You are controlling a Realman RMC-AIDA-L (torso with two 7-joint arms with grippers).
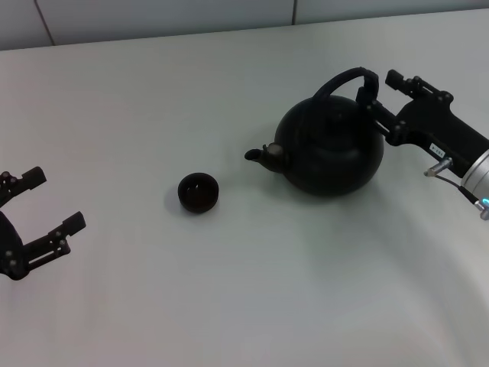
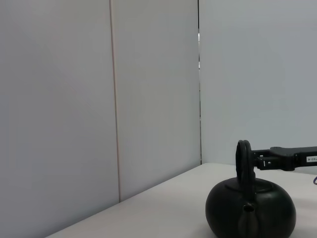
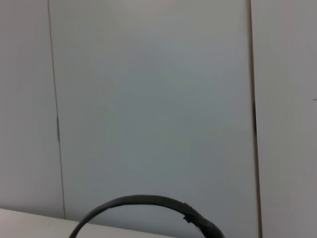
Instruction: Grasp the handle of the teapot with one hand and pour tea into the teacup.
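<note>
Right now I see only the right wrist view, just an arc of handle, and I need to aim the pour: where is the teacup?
Observer: The teacup stands on the table beyond the spout, apart from it, to the teapot's left.
Operator: Is the teapot lifted?
Observer: No, it sits on the table; the right gripper is at the handle's right end.
Operator: Left arm?
Observer: The left gripper is open, far left, holding nothing.
</note>
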